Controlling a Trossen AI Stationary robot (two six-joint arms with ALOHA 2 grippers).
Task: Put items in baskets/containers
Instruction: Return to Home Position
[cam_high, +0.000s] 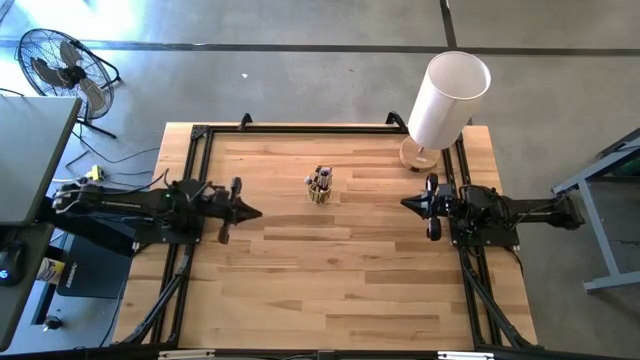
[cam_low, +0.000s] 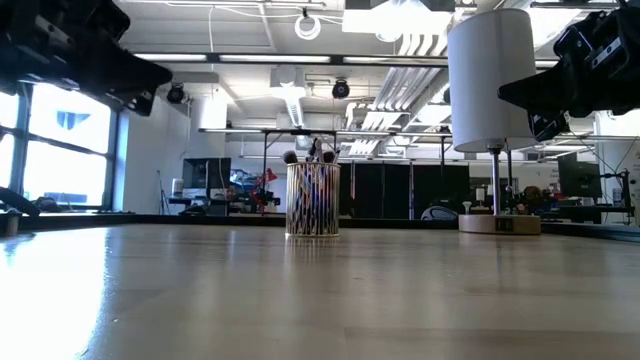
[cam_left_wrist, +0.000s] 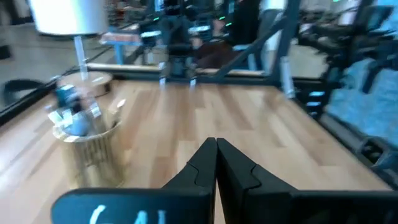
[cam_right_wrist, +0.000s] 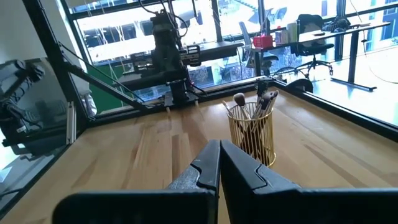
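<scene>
A small gold wire cup (cam_high: 321, 187) stands upright on its base near the table's middle, toward the far side. Several makeup brushes (cam_right_wrist: 251, 107) stand in it, bristle tips up, leaning on its rim. The cup shows in the low view (cam_low: 313, 199) and in the left wrist view (cam_left_wrist: 90, 146) too. My left gripper (cam_high: 258, 212) hovers shut over the table's left part, raised off the wood. My right gripper (cam_high: 404, 203) hovers shut over the right part. Both point toward the cup from a distance.
A big white cylinder on a round wooden base (cam_high: 443, 105) stands at the far right corner, close behind my right arm. Black frame rails (cam_high: 195, 160) run along the left, right and far edges. Bare wood (cam_high: 330, 290) fills the near half.
</scene>
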